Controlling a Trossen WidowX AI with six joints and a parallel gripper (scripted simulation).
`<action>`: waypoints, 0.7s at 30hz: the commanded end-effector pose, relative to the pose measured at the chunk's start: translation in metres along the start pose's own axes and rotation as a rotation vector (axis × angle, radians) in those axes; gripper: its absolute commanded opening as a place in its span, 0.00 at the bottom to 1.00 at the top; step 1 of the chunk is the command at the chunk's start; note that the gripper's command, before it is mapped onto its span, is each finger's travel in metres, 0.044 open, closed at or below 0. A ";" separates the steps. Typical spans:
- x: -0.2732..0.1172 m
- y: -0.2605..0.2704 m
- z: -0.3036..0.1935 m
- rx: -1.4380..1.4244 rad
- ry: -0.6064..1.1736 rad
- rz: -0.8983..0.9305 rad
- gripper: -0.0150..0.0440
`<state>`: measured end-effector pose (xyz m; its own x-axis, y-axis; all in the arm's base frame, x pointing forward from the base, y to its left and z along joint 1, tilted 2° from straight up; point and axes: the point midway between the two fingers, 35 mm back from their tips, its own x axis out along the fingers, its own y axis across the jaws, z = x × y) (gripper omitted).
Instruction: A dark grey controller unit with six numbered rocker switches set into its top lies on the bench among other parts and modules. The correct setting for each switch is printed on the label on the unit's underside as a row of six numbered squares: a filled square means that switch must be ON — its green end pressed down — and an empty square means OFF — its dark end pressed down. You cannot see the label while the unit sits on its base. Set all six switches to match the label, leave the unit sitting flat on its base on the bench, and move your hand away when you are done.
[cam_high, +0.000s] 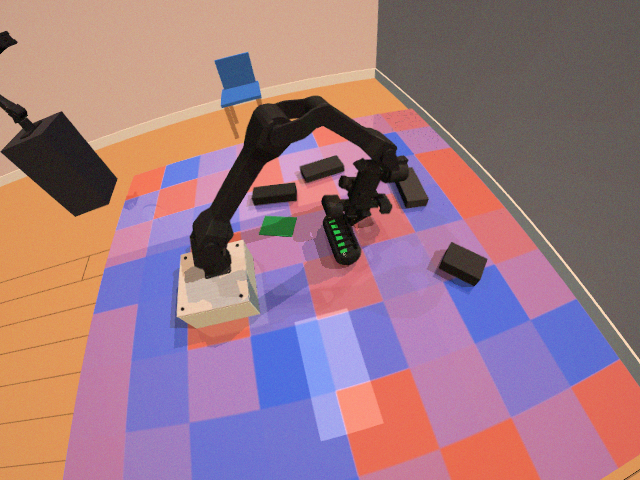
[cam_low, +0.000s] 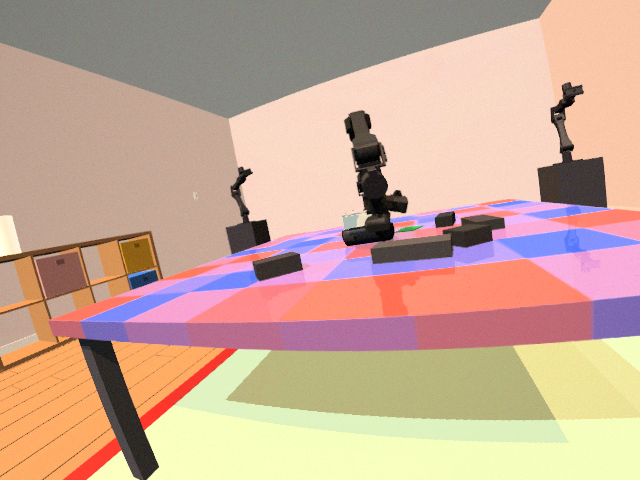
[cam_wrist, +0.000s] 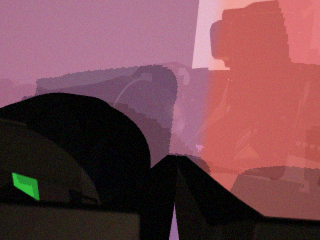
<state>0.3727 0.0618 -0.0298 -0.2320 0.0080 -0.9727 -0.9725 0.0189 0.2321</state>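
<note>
The dark grey controller unit (cam_high: 351, 257) (cam_low: 355, 238) lies with its rocker switches facing up in the top view; several green ends show in a row along its left side. Its numbers are too small to read there, and its label is hidden. In the wrist view one end of the unit (cam_wrist: 117, 135) with one green patch shows at the left. My gripper (cam_high: 353, 222) (cam_wrist: 175, 165) is shut and empty. Its tips are low beside the unit's right long side, near its far end; whether they touch it I cannot tell. The exterior view does not show the tips clearly.
Several dark blocks lie around: two (cam_high: 274, 193) (cam_high: 322, 168) behind the unit, one (cam_high: 412, 188) beyond the gripper, and one (cam_high: 463, 263) (cam_low: 278, 266) to the right. A flat green square (cam_high: 278, 226) lies between the unit and my pale base box (cam_high: 206, 299).
</note>
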 end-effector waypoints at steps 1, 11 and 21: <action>-0.001 0.004 0.001 0.004 -0.005 0.001 0.25; 0.002 0.015 0.002 0.004 -0.005 0.002 0.25; 0.006 0.027 0.002 0.004 -0.005 0.003 0.25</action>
<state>0.3547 0.0649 -0.0278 -0.2152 0.0157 -0.9765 -0.9764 0.0169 0.2154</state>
